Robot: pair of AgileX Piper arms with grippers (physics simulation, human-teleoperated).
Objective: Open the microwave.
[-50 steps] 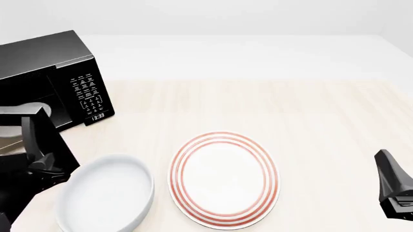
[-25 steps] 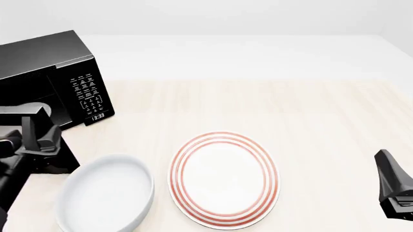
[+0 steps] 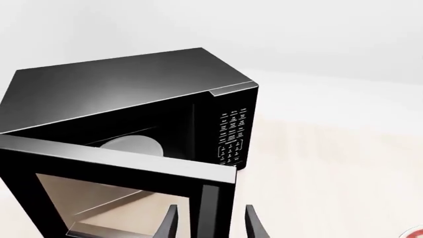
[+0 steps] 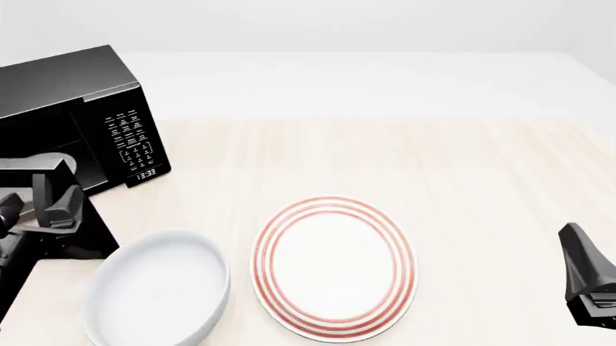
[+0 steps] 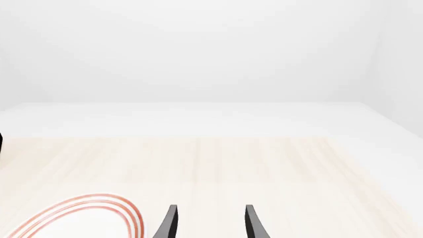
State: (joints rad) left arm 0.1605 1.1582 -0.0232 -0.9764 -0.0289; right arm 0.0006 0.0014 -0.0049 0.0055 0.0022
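The microwave (image 4: 72, 108) sits at the far left of the table (image 4: 385, 151), its black body running off the picture's left edge, the white-marked keypad panel (image 4: 133, 135) and small clock readout (image 4: 146, 174) facing the middle of the table; its door (image 3: 119, 193) stands swung out toward the arms' side, and in the left wrist view the cavity lies exposed with the pale turntable (image 3: 132, 146) showing inside; through the door's window the wood of the table is seen.

The left gripper (image 3: 210, 225) is low at the left edge of the front view, at the free edge of that door; in its wrist view the 2 dark fingers (image 3: 170, 225) stand apart, 1 on each side of the door's outer edge strip, where a vertical bar (image 3: 210, 213) runs down between them; whether either finger touches the bar cannot be told, so the jaws read as spread around it rather than clamped.

Just right of the door, near the front edge, lies a shallow white bowl (image 4: 159, 295); beside it, toward the middle, a white plate (image 4: 334, 268) ringed with red bands, the 2 close but apart.

The right gripper (image 5: 210, 225) hangs at the far right of the front view, well apart from the plate and from the microwave; its wrist view shows 2 fingers parted with only bare table between them, holding nothing; the plate's red rim shows at the corner of that view.
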